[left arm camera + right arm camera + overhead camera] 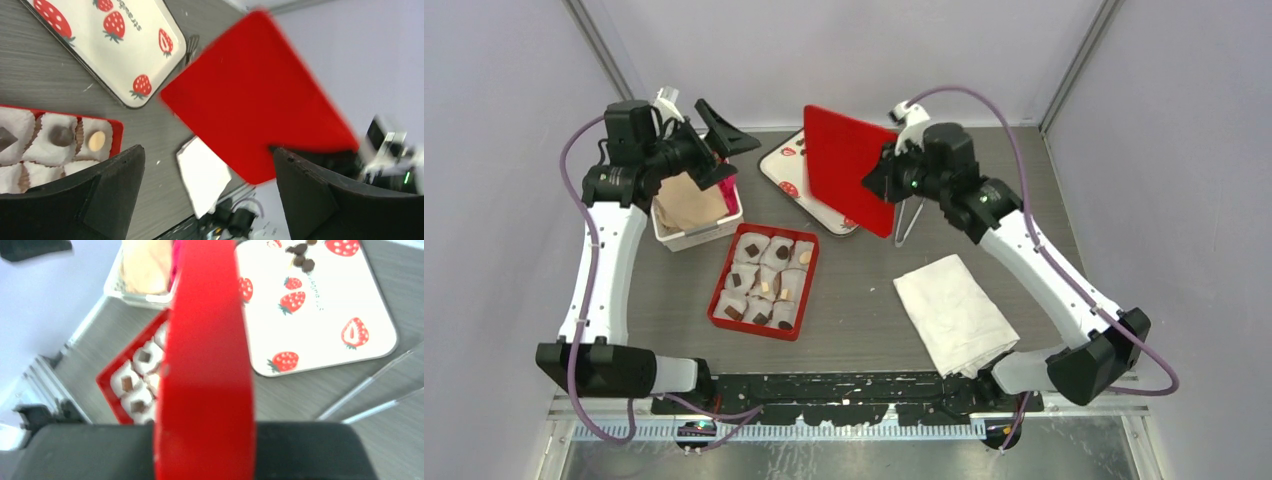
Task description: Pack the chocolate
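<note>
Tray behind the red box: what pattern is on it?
The tray shows red strawberries on cream; clearest in left wrist view.

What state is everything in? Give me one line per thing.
red lid: lifted, tilted, clamped in the right gripper jaws.
left gripper: jaws wide open, empty.
red box: uncovered, cups hold chocolate.
strawberry tray: lying flat, a few dark pieces on it.
white cloth: folded, lying flat.
white bin: open, holding tan paper.

Red lid [849, 165], red box [107, 379]; white tray [90, 45] printed with red strawberries [114, 22]; brown and cream chocolate [751, 249]; white cloth [954, 312]; grey table [864, 300].
</note>
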